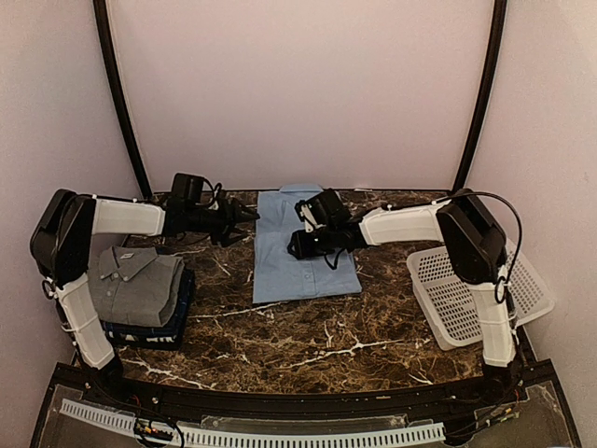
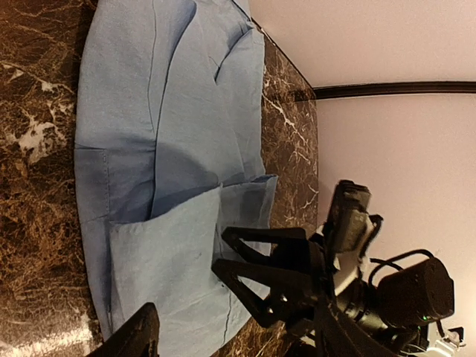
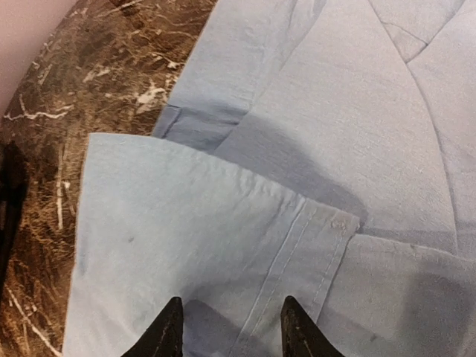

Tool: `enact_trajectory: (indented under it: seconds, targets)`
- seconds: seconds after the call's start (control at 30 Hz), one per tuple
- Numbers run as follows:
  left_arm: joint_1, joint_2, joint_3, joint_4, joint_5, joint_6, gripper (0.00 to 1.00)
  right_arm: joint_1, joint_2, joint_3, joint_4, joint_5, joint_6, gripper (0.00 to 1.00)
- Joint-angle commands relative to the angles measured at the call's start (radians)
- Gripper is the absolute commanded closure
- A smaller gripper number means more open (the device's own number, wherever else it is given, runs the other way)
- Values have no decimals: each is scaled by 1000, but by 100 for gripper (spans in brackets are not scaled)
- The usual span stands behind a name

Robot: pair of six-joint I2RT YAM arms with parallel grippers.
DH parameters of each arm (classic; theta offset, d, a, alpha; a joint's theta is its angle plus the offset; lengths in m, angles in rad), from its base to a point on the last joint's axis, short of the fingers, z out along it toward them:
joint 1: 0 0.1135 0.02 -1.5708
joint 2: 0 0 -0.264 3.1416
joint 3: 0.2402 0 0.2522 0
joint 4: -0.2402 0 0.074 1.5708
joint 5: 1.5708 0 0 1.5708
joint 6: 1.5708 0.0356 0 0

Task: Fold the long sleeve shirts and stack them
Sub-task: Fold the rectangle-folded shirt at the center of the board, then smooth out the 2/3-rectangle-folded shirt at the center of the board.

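Right jaws parted, above light blue shirt (image 1: 280, 275)

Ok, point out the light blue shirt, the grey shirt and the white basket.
light blue shirt (image 1: 276, 271): top view, near left part.
grey shirt (image 1: 135, 280): top view, folded front.
white basket (image 1: 448, 299): top view, bare lattice floor.

Left arm (image 1: 121, 217), right arm (image 1: 401, 224): white link shells, black joint housings, looping black cables, black jaws.

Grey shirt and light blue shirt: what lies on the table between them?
Only bare marble table, seen in the top view. The open left gripper hangs above the gap's far end, beside the light blue shirt.
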Motion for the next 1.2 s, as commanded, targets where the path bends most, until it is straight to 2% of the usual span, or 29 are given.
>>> enact_trajectory:
  seconds: [0.0, 0.27, 0.53, 0.6, 0.73, 0.97, 1.17]
  targets:
    - [-2, -157, -78, -72, 4, 80, 30, -12, 99, 124, -102, 22, -27, 56]
    - [-69, -251, -237, -163, 15, 174, 32, -18, 7, 88, -106, 39, -29, 47]
    - [-208, -204, -224, -129, -9, 188, 39, -97, -124, -46, -54, 54, -14, 52]
    - [-222, -176, -201, -121, -15, 179, 41, -123, -127, -47, -61, 50, -40, 55]
    - [-230, -127, -179, -102, -34, 156, 45, -163, -110, -40, -68, 46, -111, 53]
    - [-232, -84, -155, -135, -67, 168, 46, -191, -24, 35, -126, 8, -179, 52]
    - [-232, -65, -155, -140, -81, 172, 46, -197, 17, 59, -140, -5, -167, 59]
